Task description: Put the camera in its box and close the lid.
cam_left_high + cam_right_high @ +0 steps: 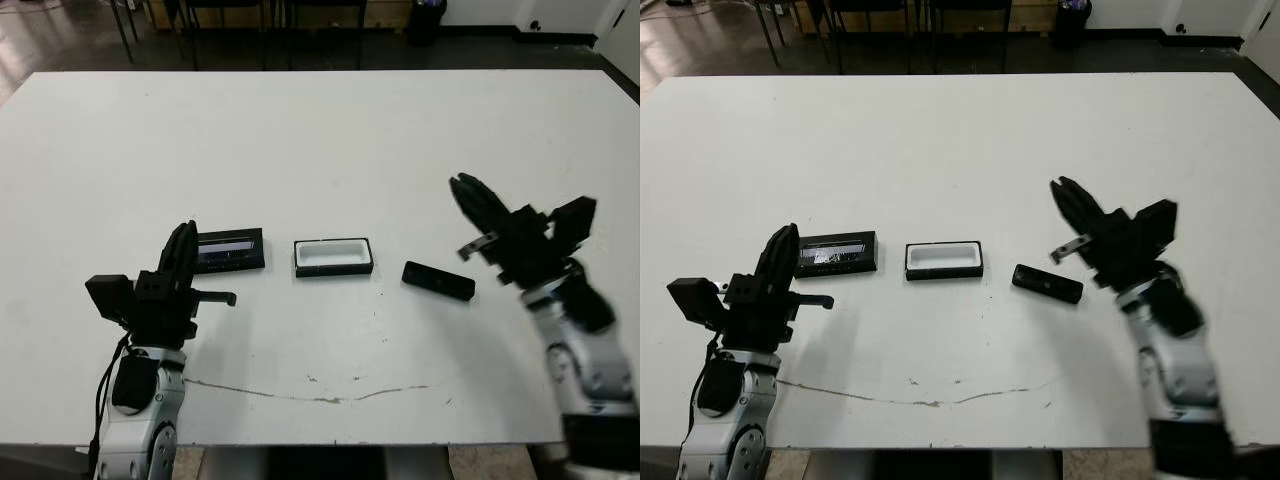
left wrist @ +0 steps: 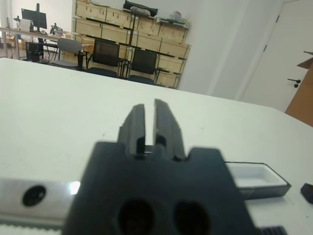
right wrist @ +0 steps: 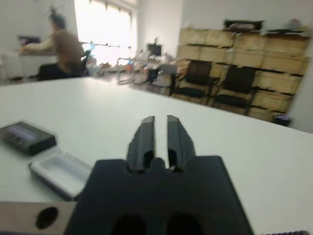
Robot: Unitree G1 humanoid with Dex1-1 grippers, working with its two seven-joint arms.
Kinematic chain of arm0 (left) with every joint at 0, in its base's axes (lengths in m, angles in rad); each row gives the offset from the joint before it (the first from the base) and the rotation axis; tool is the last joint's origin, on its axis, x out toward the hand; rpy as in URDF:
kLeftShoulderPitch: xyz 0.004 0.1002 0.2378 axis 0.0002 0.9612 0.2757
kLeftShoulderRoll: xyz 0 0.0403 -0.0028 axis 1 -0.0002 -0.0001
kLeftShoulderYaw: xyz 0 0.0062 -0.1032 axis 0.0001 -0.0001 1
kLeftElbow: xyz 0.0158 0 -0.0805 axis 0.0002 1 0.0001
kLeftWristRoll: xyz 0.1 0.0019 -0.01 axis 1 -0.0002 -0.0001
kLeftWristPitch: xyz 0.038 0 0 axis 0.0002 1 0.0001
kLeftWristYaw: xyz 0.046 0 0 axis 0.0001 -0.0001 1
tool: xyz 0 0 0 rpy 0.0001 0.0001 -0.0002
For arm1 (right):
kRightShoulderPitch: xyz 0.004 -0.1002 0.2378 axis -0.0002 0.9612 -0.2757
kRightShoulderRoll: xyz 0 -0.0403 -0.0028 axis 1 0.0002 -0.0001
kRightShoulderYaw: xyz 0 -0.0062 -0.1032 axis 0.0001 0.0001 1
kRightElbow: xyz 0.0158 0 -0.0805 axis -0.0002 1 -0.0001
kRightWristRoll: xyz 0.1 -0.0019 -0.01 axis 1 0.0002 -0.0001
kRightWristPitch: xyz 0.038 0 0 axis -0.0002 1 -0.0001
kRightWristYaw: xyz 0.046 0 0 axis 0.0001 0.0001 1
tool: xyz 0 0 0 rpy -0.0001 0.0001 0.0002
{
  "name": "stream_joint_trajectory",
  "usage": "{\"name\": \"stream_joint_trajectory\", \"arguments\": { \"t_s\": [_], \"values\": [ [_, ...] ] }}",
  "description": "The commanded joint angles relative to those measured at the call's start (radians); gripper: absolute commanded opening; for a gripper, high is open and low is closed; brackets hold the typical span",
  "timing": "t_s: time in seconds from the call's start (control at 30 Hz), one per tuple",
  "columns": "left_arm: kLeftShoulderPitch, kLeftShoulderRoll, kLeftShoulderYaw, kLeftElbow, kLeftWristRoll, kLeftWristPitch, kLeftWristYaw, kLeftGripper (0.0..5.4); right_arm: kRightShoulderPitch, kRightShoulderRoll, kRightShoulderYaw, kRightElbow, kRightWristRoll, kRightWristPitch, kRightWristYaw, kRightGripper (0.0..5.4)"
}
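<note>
The lid [image 1: 230, 250], flat and black with a pale stripe, lies on the white table left of centre. Just right of it stands the box [image 1: 333, 257], white lining showing and nothing inside. The camera [image 1: 438, 281], a slim dark bar, lies slanted to the right of the box. My left gripper [image 1: 186, 232] is shut and holds nothing; it hovers at the lid's left end. My right gripper [image 1: 462, 186] is also shut and holds nothing, raised behind and to the right of the camera. The right wrist view shows the lid [image 3: 27, 135] and the box [image 3: 58, 171].
A thin dark scratch [image 1: 320, 395] runs across the table near its front edge. Chair legs [image 1: 270, 30] stand beyond the far edge. A person [image 3: 61, 41] sits at a desk far off in the right wrist view.
</note>
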Motion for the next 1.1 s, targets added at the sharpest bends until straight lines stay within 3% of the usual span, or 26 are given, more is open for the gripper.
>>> {"name": "stream_joint_trajectory", "arguments": {
  "t_s": [0.03, 0.3, 0.4, 0.57, 0.73, 1.1],
  "values": [
    [-0.001, 0.011, 0.000, 0.023, 0.017, -0.006, -0.002, 0.00, -0.033, -0.096, -0.001, 0.045, 0.022, 0.077, 0.104, 0.72],
    [0.008, 0.012, 0.000, 0.015, 0.026, -0.006, 0.003, 0.00, -0.062, -0.202, 0.044, 0.074, 0.025, 0.182, 0.264, 2.48],
    [0.012, 0.012, 0.000, 0.012, 0.027, -0.008, 0.000, 0.00, -0.067, -0.225, 0.069, 0.085, 0.008, 0.185, 0.312, 3.14],
    [0.014, 0.012, 0.003, 0.005, 0.009, 0.013, -0.003, 0.00, -0.104, -0.203, 0.085, 0.193, 0.082, 0.211, 0.474, 4.25],
    [0.016, 0.017, -0.003, 0.002, 0.025, 0.017, 0.002, 0.00, -0.142, -0.196, 0.102, 0.290, 0.090, 0.202, 0.577, 5.36],
    [0.019, 0.020, -0.002, 0.003, 0.032, 0.023, 0.004, 0.00, -0.203, -0.183, 0.126, 0.469, 0.044, 0.149, 0.675, 5.36]
  ]
}}
